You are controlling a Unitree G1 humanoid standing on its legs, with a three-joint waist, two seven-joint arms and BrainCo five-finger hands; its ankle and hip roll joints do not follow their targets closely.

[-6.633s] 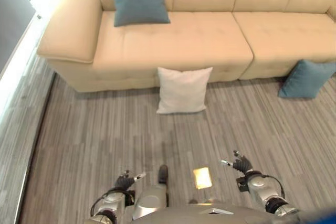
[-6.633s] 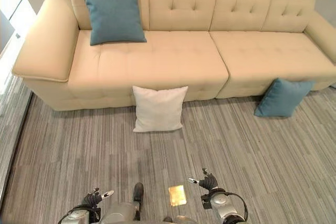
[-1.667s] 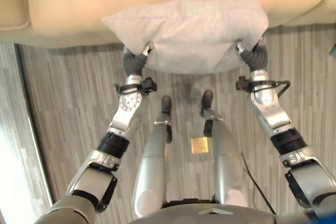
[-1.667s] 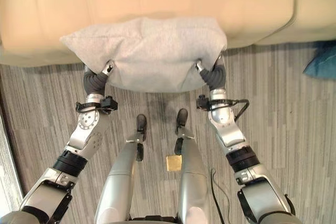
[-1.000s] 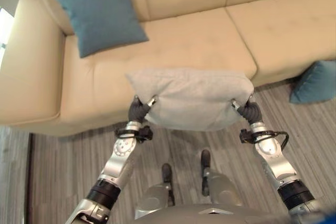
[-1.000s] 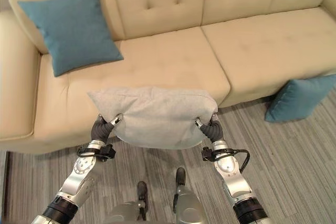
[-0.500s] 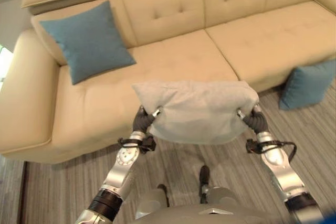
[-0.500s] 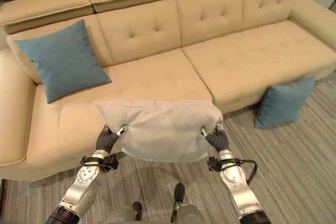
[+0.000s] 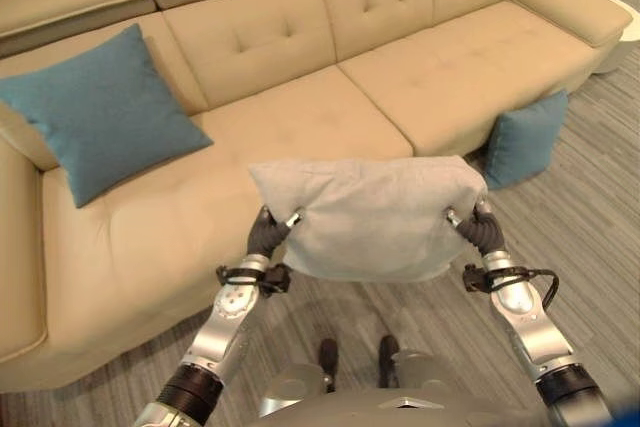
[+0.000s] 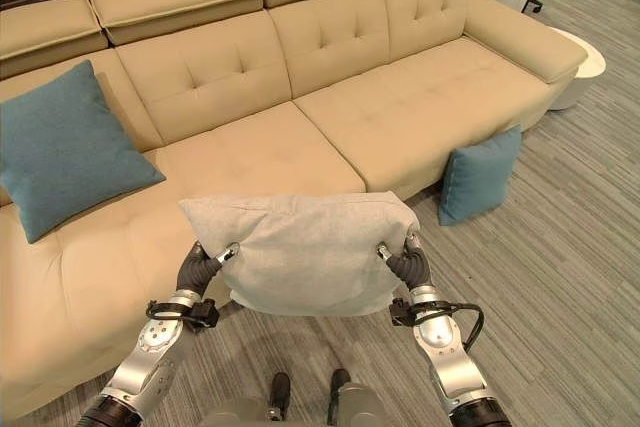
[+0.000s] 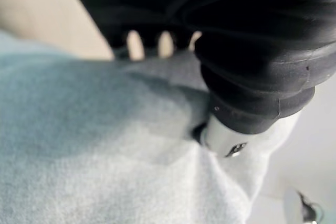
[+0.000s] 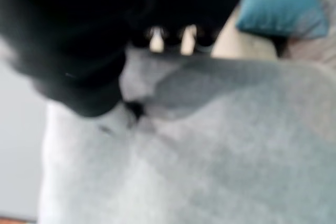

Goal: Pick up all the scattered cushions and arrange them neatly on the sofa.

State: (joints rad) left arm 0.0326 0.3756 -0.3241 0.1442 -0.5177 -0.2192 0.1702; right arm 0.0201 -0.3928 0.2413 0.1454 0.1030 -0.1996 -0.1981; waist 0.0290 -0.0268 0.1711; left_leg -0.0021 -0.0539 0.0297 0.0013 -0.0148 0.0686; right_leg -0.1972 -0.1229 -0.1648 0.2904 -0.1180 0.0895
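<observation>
Left hand (image 10: 198,267) and right hand (image 10: 408,265) each clamp an end of the white cushion (image 10: 305,247) held between them, which should go level and forward onto the sofa (image 10: 260,162) seat beyond

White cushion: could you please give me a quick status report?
Left hand and right hand both gripping white cushion, held above floor before sofa. One teal cushion on floor. Seat ahead clear.
</observation>
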